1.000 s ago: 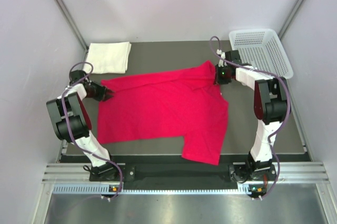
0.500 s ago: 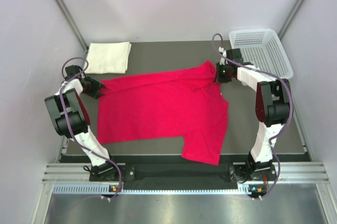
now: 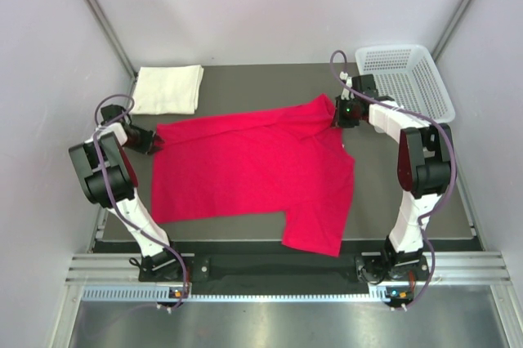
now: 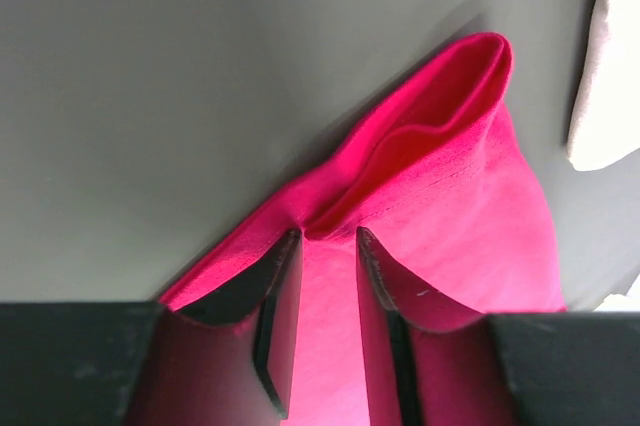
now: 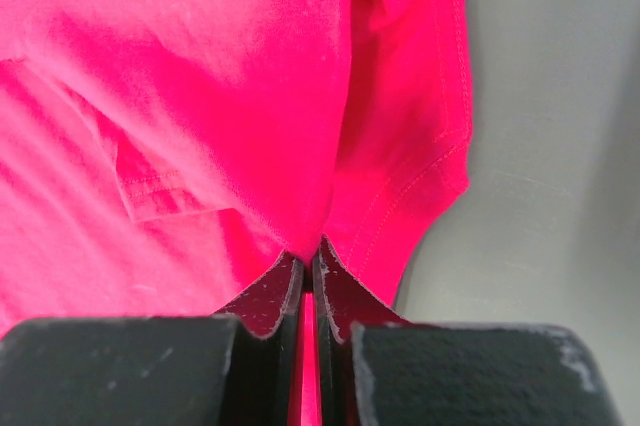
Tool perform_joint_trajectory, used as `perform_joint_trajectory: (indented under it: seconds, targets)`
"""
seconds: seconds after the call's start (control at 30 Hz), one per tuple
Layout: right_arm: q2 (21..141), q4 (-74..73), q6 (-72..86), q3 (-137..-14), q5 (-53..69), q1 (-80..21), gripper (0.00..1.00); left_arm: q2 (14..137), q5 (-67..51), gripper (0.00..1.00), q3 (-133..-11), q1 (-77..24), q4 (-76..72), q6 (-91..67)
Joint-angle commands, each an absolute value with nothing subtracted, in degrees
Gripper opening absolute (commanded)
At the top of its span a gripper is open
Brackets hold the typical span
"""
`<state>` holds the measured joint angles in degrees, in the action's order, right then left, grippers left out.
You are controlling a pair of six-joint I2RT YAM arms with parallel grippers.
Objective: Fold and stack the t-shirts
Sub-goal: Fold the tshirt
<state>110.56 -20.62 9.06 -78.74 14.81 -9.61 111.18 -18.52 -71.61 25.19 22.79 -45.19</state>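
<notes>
left claw (image 4: 328, 237) grip on red t-shirt (image 4: 470, 196) unclear

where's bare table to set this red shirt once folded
Bare table: the far strip between cream shirt and basket, and the near-left strip below the red shirt. Crowded: the left edge, where the left pincer meets the shirt beside the cream one, and the right pincer by the basket.

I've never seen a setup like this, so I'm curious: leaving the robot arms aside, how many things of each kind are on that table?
red t-shirt: 1
cream-white t-shirt: 1
white mesh basket: 1
Total: 3
</notes>
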Motion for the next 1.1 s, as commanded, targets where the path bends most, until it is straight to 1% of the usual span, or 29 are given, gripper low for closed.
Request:
perform_joint_trajectory:
  seconds: [0.0, 0.1, 0.13, 0.17, 0.2, 0.23, 0.33, 0.5, 0.6, 0.77, 0.83, 0.93, 1.07]
  targets:
    - [107.7, -19.0, 9.2, -79.8, 16.0, -9.3, 0.0, 112.6, -17.4, 0.32, -73.2, 25.7, 21.5, -45.8]
    - [107.8, -19.1, 9.3, -80.1, 16.0, -9.3, 0.0, 112.8, -17.1, 0.27, -73.7, 25.8, 21.6, -45.4]
    - [107.8, -19.0, 9.4, -80.2, 16.0, -9.4, 0.0, 113.0, -17.1, 0.23, -74.0, 25.7, 21.8, -45.3]
    - [107.8, -19.1, 9.5, -80.3, 15.9, -9.3, 0.0, 113.3, -17.3, 0.18, -74.4, 25.7, 22.1, -45.2]
    - [107.8, -19.0, 9.6, -80.5, 15.8, -9.4, 0.0, 113.6, -17.3, 0.05, -75.1, 25.7, 22.7, -45.1]
    - [107.9, -19.1, 10.0, -80.7, 15.8, -9.4, 0.0, 113.5, -17.4, 0.0, -75.6, 25.8, 22.8, -44.8]
    - [107.6, -17.8, 12.4, -81.9, 16.4, -9.4, 0.0, 112.9, -17.2, 0.0, -77.2, 25.7, 23.6, -43.8]
    - [105.7, -12.4, 19.9, -83.7, 22.4, -9.5, 0.0, 110.0, -15.9, 0.0, -81.6, 25.6, 24.4, -41.6]
    - [104.9, -7.7, 27.2, -84.0, 26.9, -9.4, 0.0, 108.2, -16.0, 0.0, -83.8, 25.4, 22.2, -40.7]
    - [105.5, 4.1, 43.9, -83.5, 32.7, -9.5, 0.0, 108.6, -19.9, 0.0, -86.0, 25.0, 16.4, -40.3]
    - [105.6, 10.2, 50.8, -82.6, 33.2, -9.3, 0.0, 110.2, -22.3, 0.0, -86.1, 25.1, 12.2, -41.7]
    - [106.3, 13.7, 56.5, -82.2, 32.0, -9.1, 0.0, 112.3, -24.3, 0.0, -86.7, 25.0, 8.9, -43.8]
    - [108.0, 16.3, 60.4, -82.9, 31.1, -7.7, 0.0, 115.0, -26.1, 0.0, -89.3, 25.0, 8.2, -45.1]
